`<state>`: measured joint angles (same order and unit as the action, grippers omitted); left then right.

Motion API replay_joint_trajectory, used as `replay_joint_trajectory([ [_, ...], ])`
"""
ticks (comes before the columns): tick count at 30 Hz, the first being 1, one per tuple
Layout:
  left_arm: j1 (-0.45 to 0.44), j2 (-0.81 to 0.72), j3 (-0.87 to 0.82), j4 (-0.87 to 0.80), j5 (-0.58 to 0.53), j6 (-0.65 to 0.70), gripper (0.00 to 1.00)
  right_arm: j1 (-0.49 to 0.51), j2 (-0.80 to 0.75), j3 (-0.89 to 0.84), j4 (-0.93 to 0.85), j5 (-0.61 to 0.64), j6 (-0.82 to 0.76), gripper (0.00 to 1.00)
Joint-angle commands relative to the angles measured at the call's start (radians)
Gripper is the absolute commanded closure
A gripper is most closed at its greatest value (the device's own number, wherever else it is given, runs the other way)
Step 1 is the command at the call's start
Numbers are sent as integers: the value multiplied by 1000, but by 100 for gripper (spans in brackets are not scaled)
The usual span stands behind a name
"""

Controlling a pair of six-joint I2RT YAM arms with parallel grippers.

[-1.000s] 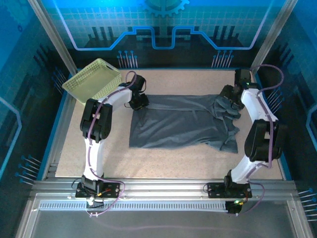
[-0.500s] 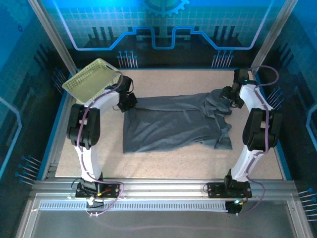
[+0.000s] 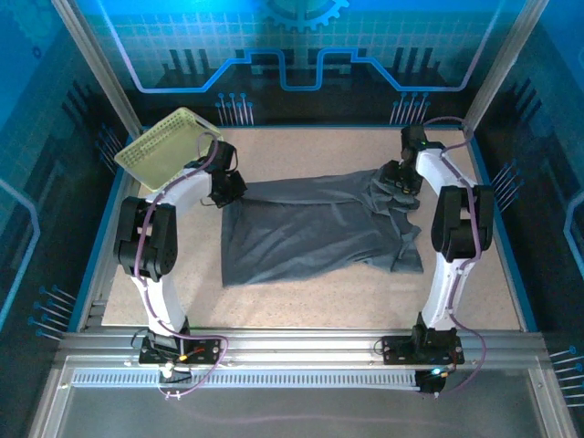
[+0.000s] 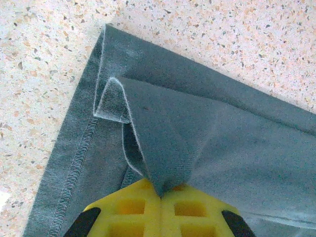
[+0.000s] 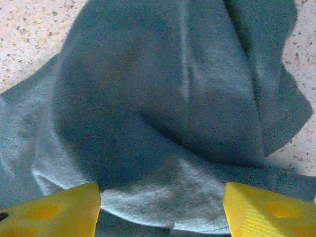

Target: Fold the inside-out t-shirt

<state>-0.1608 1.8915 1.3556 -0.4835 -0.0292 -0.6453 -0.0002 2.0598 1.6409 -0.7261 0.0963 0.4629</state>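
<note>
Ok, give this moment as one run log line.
left fingers: shut on t-shirt corner | right fingers: open, bunched fabric between | basket: far left

Grey t-shirt (image 3: 310, 233) on speckled table (image 3: 301, 301)

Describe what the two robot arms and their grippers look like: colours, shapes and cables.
Both the left arm and right arm have white rounded links, bulky black joint housings and a thin purple-grey cable looping alongside. The left gripper and right gripper have bright yellow plastic fingers; the left's show square moulded recesses.
</note>
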Motion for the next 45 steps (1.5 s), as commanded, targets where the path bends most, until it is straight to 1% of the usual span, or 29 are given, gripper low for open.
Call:
replay_joint_trajectory([
  [1, 7, -24, -7, -4, -14, 26, 100, -1, 34, 48, -81, 42, -6, 34],
  [4, 10, -25, 0, -13, -18, 29, 100, -8, -3, 6, -80, 97, 5, 32],
  [8, 14, -25, 1, -17, -18, 33, 100, -43, -63, -79, -27, 47, 2, 32],
  [15, 15, -25, 7, -17, -14, 30, 100, -68, -10, -74, -34, 16, -5, 36],
  [18, 15, -24, 10, -21, -13, 33, 100, -67, -5, -63, -45, 43, -5, 36],
  [21, 15, -25, 13, -23, -9, 32, 100, -67, 2, -54, -62, 98, -5, 33],
  [23, 15, -26, 12, -22, -9, 32, 100, -71, 14, -40, -74, 115, -10, 33],
  [27, 15, -25, 14, -24, -8, 32, 100, -94, 29, -47, -58, 69, -19, 36],
  [30, 16, -25, 16, -26, -9, 32, 100, -107, 55, -29, -57, 19, -30, 43],
  [33, 15, -23, 20, -30, -9, 33, 100, -108, 66, -16, -58, 12, -38, 54],
  [35, 15, -23, 23, -34, -11, 35, 100, -109, 55, -21, -52, 20, -40, 63],
  [37, 17, -27, 24, -35, -15, 38, 100, -108, 41, -19, -56, 39, -41, 75],
  [39, 17, -33, 24, -37, -20, 39, 100, -109, 19, -22, -65, 62, -40, 84],
  [41, 17, -41, 24, -36, -21, 41, 100, -106, -20, -32, -67, 87, -37, 88],
  [45, 19, -60, 26, -42, -31, 48, 100, -99, -105, -49, -71, 122, -36, 100],
])
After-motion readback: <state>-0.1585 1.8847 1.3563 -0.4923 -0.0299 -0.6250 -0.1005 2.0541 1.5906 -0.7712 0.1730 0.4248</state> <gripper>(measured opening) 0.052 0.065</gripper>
